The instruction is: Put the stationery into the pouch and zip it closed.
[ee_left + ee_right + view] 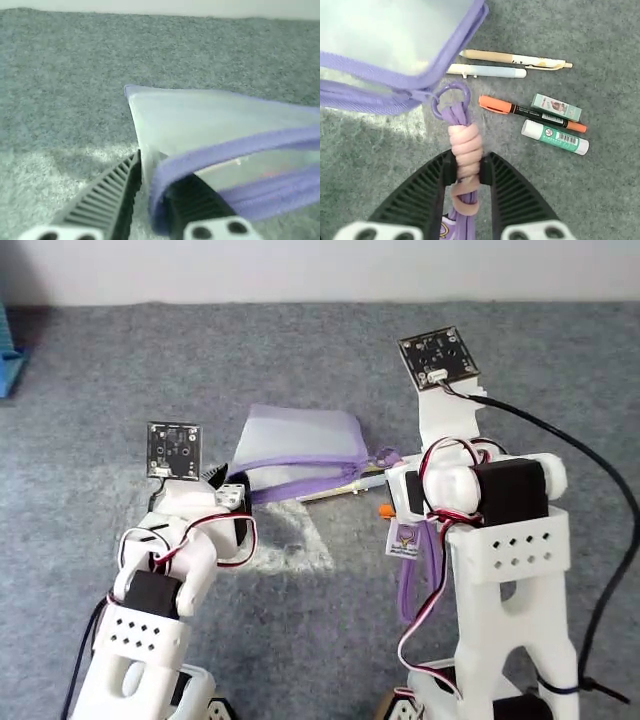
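Grey felt-like worktop (330, 350) under both arms. My left end effector (150, 185) is pinched on the pouch (300, 445) at its purple open edge, one finger inside and one outside. My right end effector (467, 167) is narrow, clamping the knotted pink cord (465, 145) tied to the zip ring (451, 97) just ahead of its tips. Beside it, outside the pouch, lie two pens (512, 59), a marker (530, 113), a small box (556, 107) and a glue stick (555, 137).

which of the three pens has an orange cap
The black marker beside the green glue stick; the beige pen and pale blue pen lack one.
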`<state>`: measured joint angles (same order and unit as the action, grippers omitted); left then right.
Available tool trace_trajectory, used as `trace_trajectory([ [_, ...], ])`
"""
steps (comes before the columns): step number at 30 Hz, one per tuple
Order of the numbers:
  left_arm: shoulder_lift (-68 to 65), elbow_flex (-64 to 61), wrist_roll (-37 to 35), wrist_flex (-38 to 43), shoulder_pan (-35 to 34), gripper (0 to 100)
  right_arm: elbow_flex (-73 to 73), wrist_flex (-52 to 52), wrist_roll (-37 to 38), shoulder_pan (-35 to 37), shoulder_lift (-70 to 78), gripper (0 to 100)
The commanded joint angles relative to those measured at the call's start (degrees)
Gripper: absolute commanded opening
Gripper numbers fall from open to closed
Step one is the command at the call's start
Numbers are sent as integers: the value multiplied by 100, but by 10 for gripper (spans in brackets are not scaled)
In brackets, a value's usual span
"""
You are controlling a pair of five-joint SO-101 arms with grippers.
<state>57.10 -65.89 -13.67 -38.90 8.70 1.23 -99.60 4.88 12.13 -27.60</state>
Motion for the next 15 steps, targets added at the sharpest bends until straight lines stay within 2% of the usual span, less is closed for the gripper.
trace_trajectory([
  [1, 35, 655, 132, -703, -44, 12, 123, 295, 0, 31, -224, 7],
  [5, 35, 1763, 70, -2268, -44, 12, 123, 637, 0, 31, -224, 8],
  [10, 35, 2923, -536, -3833, -35, 12, 132, 400, 0, 312, -277, 17],
  [12, 35, 3204, -677, -4237, -35, 12, 132, 303, 0, 505, -444, 69],
  [15, 35, 3336, -976, -4624, -35, 12, 132, 303, -62, 840, -804, 208],
])
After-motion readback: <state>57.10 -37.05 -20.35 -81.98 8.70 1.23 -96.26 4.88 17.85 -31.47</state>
